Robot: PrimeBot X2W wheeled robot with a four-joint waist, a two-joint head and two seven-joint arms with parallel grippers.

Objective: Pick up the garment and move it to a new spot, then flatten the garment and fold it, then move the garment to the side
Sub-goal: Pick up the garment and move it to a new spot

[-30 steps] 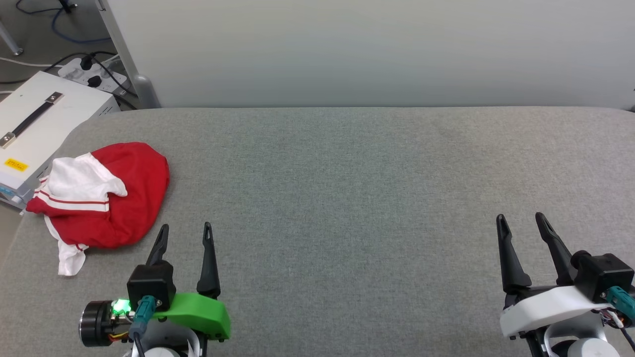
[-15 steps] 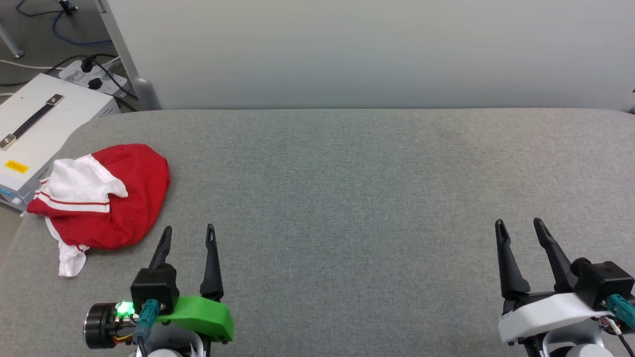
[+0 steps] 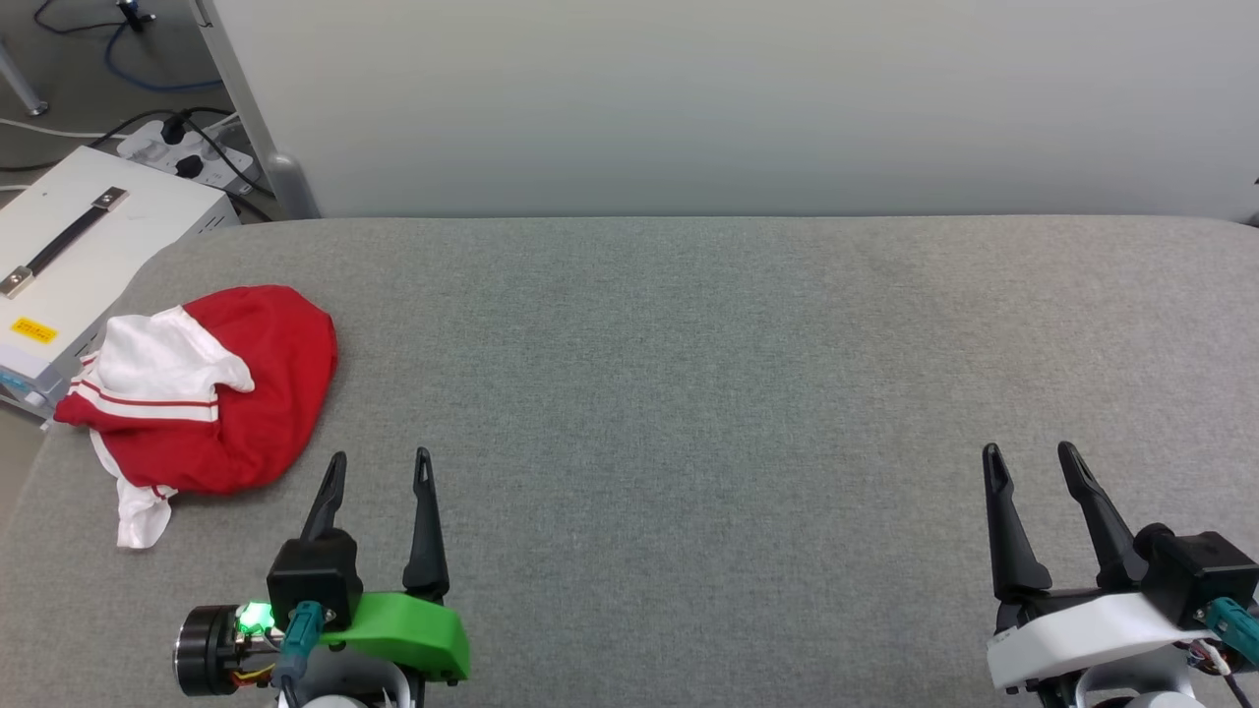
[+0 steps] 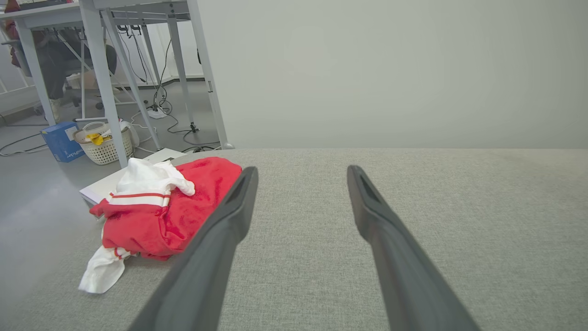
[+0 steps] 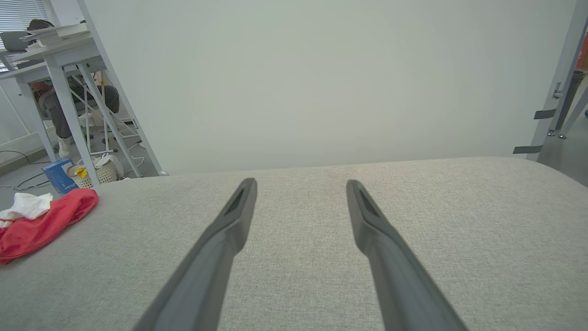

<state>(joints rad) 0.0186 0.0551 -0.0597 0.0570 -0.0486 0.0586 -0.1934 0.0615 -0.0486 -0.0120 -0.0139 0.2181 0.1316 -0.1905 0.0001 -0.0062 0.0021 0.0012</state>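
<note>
The garment [image 3: 241, 393] lies bunched in a red heap with a white sleeve on top, near the left edge of the grey padded table [image 3: 689, 374]; it also appears in the left wrist view [image 4: 183, 211] and at the far left of the right wrist view [image 5: 41, 225]. My left gripper [image 3: 381, 462] stands open just to the right of and nearer than the heap, touching nothing. At the lower right my right gripper [image 3: 1028, 453] is open too, with bare table between its fingers.
A white case [image 3: 79, 246] with a black handle stands off the table's left edge, with a power strip [image 3: 187, 147] and cables behind it. A pale partition wall [image 3: 738, 98] rises behind the table. Desk legs [image 4: 110, 87] and a basket [image 4: 103, 145] stand on the floor beyond.
Both grippers have drawn back a little toward the lower edge of the head view. The garment lies as before.
</note>
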